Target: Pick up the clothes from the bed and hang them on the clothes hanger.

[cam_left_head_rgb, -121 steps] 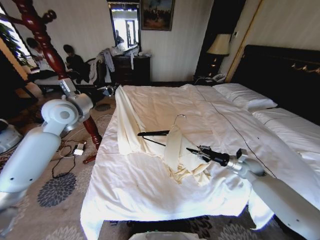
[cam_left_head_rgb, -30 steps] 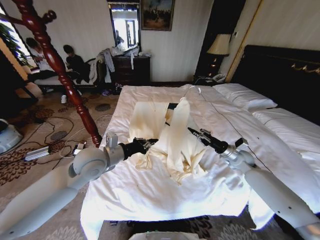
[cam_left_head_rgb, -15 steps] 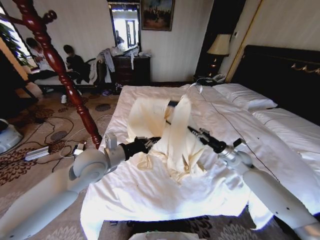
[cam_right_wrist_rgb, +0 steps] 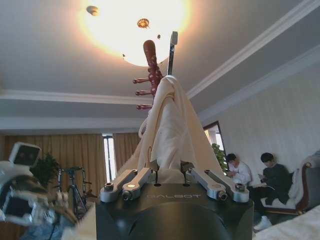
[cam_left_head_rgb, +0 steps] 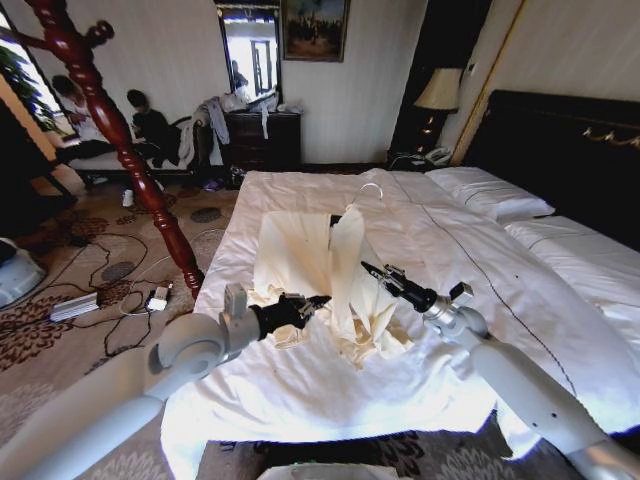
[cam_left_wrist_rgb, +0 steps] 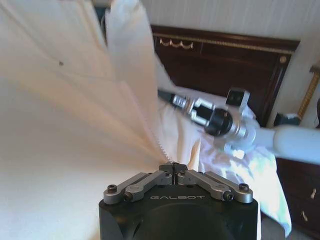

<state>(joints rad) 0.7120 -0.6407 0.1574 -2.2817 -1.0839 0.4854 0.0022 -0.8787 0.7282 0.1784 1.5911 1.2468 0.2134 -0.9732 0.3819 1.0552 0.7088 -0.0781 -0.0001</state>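
On the bed (cam_left_head_rgb: 300, 390) with its white duvet, the cream clothes (cam_left_head_rgb: 350, 290) are lifted into a peak over the black clothes hanger (cam_left_head_rgb: 335, 220). The hanger's silver hook (cam_left_head_rgb: 370, 188) pokes out on top. My left gripper (cam_left_head_rgb: 308, 304) is shut on a lower edge of the clothes (cam_left_wrist_rgb: 75, 130), which fan out from its tips (cam_left_wrist_rgb: 173, 167). My right gripper (cam_left_head_rgb: 372, 270) holds the cloth-covered hanger from the other side. In the right wrist view the clothes (cam_right_wrist_rgb: 170, 120) rise from the gripper (cam_right_wrist_rgb: 169, 172), and the hanger's silver hook (cam_right_wrist_rgb: 172, 50) sticks out above.
A red wooden coat stand (cam_left_head_rgb: 110, 115) rises from the carpet left of the bed, with cables (cam_left_head_rgb: 85, 305) at its foot. White pillows (cam_left_head_rgb: 490, 192) and the black headboard (cam_left_head_rgb: 570, 140) lie to the far right. A lamp (cam_left_head_rgb: 437, 90) stands behind.
Both grippers have drawn closer together. The clothes peak has shifted slightly left, and the hanger's hook now shows on top.
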